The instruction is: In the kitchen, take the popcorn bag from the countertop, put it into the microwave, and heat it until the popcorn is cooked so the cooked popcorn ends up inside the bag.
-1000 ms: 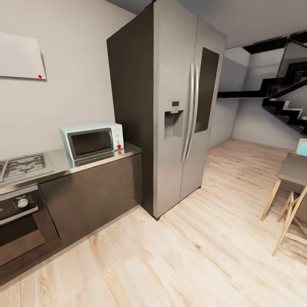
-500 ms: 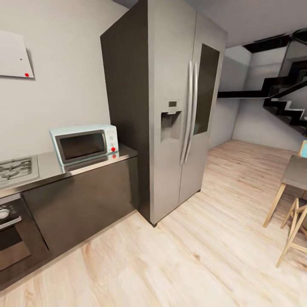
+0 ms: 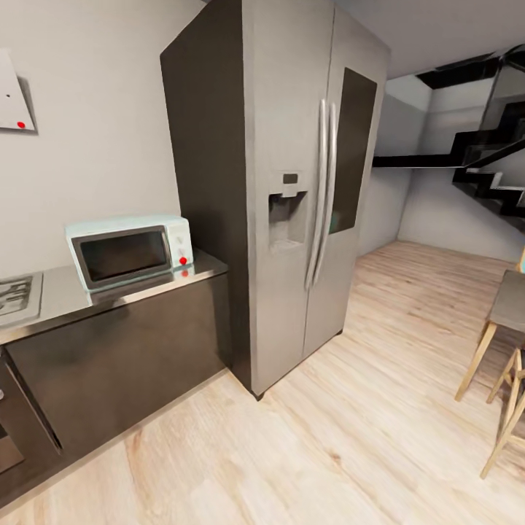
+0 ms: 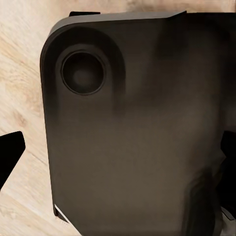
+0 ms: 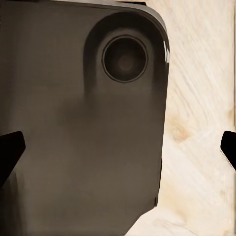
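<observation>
The pale mint-blue microwave [image 3: 127,251] stands with its dark door closed on the grey steel countertop [image 3: 58,302], at the left of the head view against the wall. The popcorn bag and the popcorn are out of view. My left gripper [image 4: 118,157] is open, its black fingertips [image 4: 10,157] wide apart at the picture's edges, over a dark panel of my own body and the wood floor. My right gripper [image 5: 118,152] is open in the same way, with nothing between its fingertips [image 5: 10,152].
A tall grey double-door fridge [image 3: 292,182] stands right of the counter. A gas hob [image 3: 14,295] and an oven front [image 3: 7,445] sit at the far left. Wooden stools [image 3: 503,350] are at the right, black stairs [image 3: 488,168] behind. Light wood floor [image 3: 328,437] lies ahead.
The whole head view has shifted: counter, microwave and fridge slid left as the camera moved. The hob and oven are now nearly out of frame. The microwave door stays closed.
</observation>
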Available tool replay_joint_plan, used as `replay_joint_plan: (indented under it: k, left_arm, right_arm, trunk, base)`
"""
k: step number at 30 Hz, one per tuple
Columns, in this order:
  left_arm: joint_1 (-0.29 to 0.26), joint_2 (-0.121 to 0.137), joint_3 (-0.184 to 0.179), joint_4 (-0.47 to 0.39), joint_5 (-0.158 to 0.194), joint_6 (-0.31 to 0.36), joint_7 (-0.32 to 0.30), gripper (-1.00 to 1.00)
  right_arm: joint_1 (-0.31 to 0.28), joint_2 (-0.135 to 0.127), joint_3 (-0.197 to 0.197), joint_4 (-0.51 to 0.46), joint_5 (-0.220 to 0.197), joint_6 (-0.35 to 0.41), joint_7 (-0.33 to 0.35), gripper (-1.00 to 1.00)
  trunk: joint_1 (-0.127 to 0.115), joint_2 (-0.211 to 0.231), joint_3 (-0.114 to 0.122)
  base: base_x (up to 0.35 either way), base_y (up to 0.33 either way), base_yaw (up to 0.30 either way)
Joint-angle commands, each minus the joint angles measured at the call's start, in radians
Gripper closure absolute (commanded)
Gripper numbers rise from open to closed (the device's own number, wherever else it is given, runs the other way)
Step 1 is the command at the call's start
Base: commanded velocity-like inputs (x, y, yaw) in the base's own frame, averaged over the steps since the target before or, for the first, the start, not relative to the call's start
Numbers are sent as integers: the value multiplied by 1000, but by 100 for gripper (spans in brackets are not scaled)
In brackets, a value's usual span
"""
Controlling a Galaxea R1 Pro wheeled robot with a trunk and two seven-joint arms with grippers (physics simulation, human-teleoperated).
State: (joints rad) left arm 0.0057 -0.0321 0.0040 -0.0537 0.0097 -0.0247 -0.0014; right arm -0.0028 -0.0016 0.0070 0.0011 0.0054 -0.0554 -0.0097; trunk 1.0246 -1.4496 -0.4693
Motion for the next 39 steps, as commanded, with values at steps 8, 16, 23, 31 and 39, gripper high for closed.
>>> replay_joint_plan:
  k: [8, 16, 23, 31, 39]
  left_arm:
    - [0, -1, 1, -2, 2, -1, 1, -100]
    - [0, -2, 1, -3, 3, -1, 1, -100]
    - [0, -2, 1, -3, 3, -1, 1, -100]
    - [0, -2, 1, -3, 3, -1, 1, -100]
    - [0, -2, 2, -3, 3, -1, 1, -100]
  right_arm:
    - [0, -1, 1, 0, 1, -3, -1, -100]
    - [0, 1, 1, 0, 2, -3, -1, -100]
    - [0, 0, 1, 0, 2, -3, -1, -100]
    - [0, 0, 1, 0, 2, -3, -1, -100]
    - [0, 0, 1, 0, 2, -3, -1, -100]
  trunk:
    - [0, 0, -1]
    - [0, 0, -1]
    - [0, 0, -1]
    - [0, 0, -1]
    - [0, 0, -1]
  base:
    - [221, -93, 28]
    - [125, -53, 245]
    - [2, -1, 268]
    - [0, 0, 268]
    - [0, 0, 268]
